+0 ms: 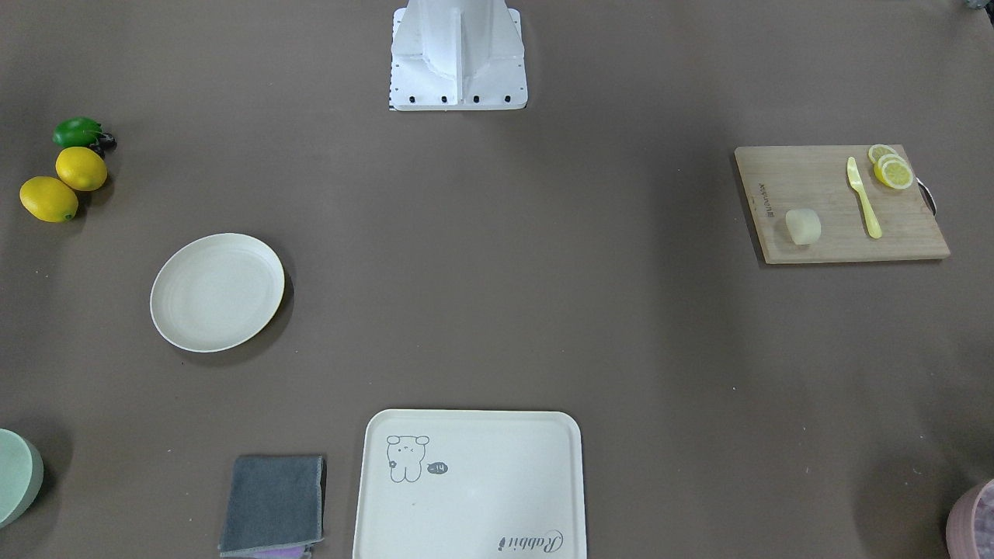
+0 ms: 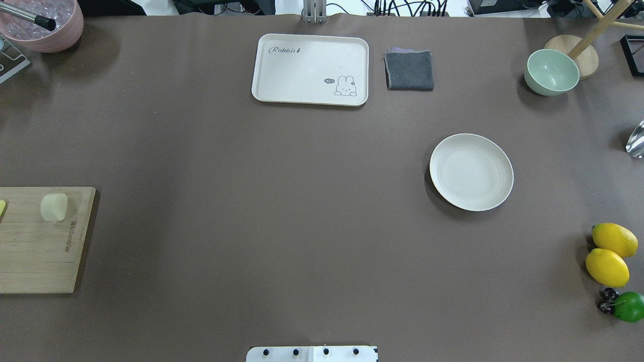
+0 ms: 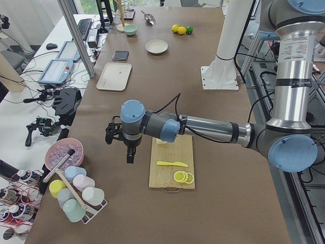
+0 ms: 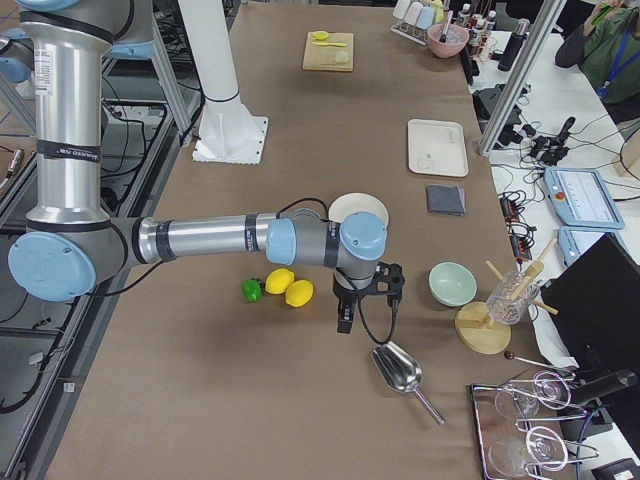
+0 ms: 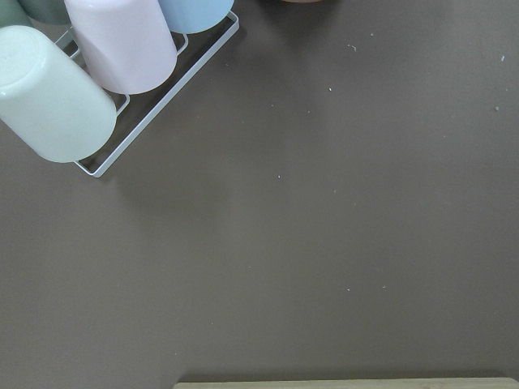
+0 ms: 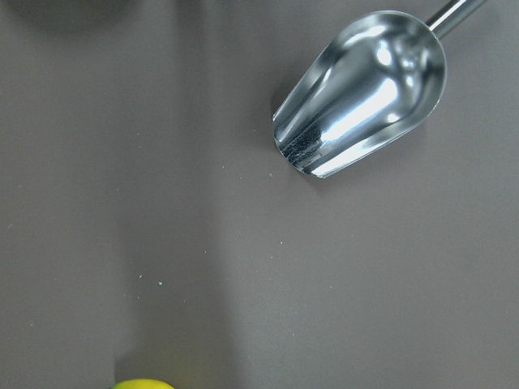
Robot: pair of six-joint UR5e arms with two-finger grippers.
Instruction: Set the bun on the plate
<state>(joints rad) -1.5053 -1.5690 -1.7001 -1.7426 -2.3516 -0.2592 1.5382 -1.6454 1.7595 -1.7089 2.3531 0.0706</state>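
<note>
Exterior left view: the left gripper (image 3: 130,156) hangs above bare table just beside the wooden cutting board (image 1: 815,178), on the side away from the robot, between the board and a rack of cups (image 3: 76,195). Whether its fingers are spread or pressed together cannot be told. The bun (image 1: 803,227) lies on that board, near the gripper but apart from it, and in this side view the arm largely hides it. A yellow knife (image 1: 863,196) and lemon slices (image 1: 893,169) share the board. The plate (image 1: 217,293) sits bare on the robot's right half of the table, well apart from the bun. The right gripper (image 4: 345,318) hangs over the table toward the far right end, near the lemons (image 4: 298,292), a metal scoop (image 6: 361,93) and the plate. Its fingers' state cannot be told either.
</note>
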